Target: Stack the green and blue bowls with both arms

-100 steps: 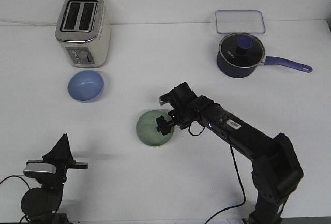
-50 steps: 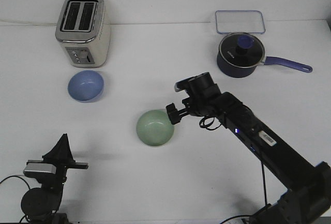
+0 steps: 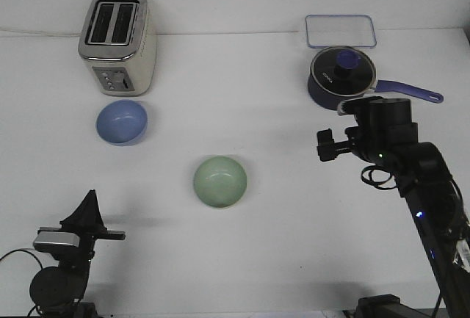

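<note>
A small round matte bowl in pale sage green (image 3: 220, 181) and a like bowl in light periwinkle blue (image 3: 122, 121) sit on a plain white table (image 3: 242, 252). The two-slot toaster (image 3: 117, 42) is cream with silver trim. The lidded saucepan (image 3: 341, 78) is dark navy with a lighter blue handle. The clear rectangular lid (image 3: 341, 31) has a blue rim. Both jointed robot arms are black.

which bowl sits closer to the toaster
The light blue round bowl, just in front of the cream toaster; the pale green round bowl sits mid-table.

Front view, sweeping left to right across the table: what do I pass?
Left gripper → toaster and blue bowl → green bowl → right gripper → saucepan.
</note>
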Robot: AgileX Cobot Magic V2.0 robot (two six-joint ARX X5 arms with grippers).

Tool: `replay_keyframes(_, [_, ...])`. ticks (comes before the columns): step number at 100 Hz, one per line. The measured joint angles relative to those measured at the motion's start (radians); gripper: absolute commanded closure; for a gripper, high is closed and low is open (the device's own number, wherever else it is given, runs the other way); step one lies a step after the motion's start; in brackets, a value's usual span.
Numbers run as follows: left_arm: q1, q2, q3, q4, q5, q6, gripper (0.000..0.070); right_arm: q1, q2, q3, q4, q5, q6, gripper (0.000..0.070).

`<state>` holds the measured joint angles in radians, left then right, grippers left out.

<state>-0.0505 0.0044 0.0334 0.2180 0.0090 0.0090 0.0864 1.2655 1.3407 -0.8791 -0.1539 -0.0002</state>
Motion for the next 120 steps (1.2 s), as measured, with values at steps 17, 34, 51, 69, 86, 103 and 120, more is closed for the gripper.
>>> replay_keyframes(17, [0.0,0.0,0.0,0.0,0.0,0.0,0.0688,-0.065,-0.123,-0.073,0.065,0.0,-0.024,0.0092])
replay_keyframes(34, [0.0,0.0,0.0,0.0,0.0,0.0,0.0688,-0.076,-0.272,-0.242,0.204,-0.001,-0.031,0.0091])
replay_keyframes(51, [0.0,0.0,0.0,0.0,0.0,0.0,0.0688,-0.075,-0.438,-0.472,0.434,-0.002,-0.032,0.0091])
replay_keyframes(69, [0.0,0.0,0.0,0.0,0.0,0.0,0.0688,-0.074,-0.591,-0.708,0.684,-0.002,-0.029,0.0091])
replay_keyframes(86, [0.0,0.0,0.0,0.0,0.0,0.0,0.0688,-0.074,-0.662,-0.817,0.697,-0.002,-0.029,0.0091])
replay_keyframes(103, [0.0,0.0,0.0,0.0,0.0,0.0,0.0688,-0.074,-0.676,-0.832,0.717,-0.002,-0.029,0.0091])
replay_keyframes(120, [0.0,0.0,0.0,0.0,0.0,0.0,0.0688,-0.074,-0.681,-0.832,0.738,-0.002,-0.029,0.0091])
